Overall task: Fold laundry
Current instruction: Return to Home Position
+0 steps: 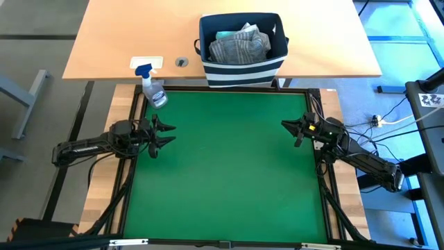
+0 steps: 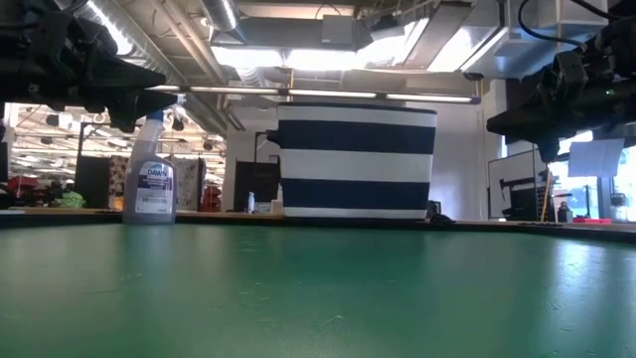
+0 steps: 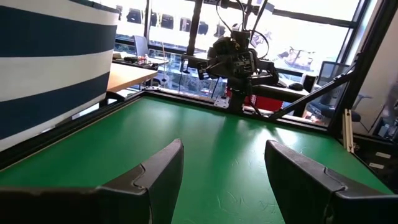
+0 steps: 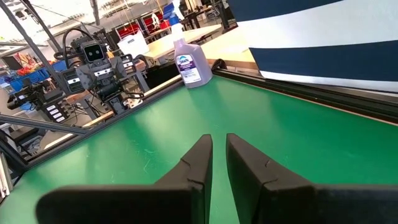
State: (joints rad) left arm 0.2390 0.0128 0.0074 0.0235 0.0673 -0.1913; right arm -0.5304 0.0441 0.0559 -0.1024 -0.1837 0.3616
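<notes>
Green mat [image 1: 229, 167] lay bare btwn arms, framed by dark rails. Left gripper [image 1: 164, 133] hung over mat's left edge, fingers wide, holding nothing. Right gripper [image 1: 291, 127] hung over right edge, fingers nearly together, nothing held. Laundry [image 1: 239, 46] sat bunched in striped basket [image 1: 242, 69] beyond far rail; only high view showed it. Spray bottle [image 1: 154, 89] stood at far-left corner.

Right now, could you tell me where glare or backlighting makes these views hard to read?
In the low view, bright ceiling lights behind the striped basket leave both arms as dark silhouettes; in the left wrist view, the windows behind the right arm wash out the background; the high view is evenly lit, the laundry clear in the basket; in the right wrist view, the spray bottle reads plainly.
</notes>
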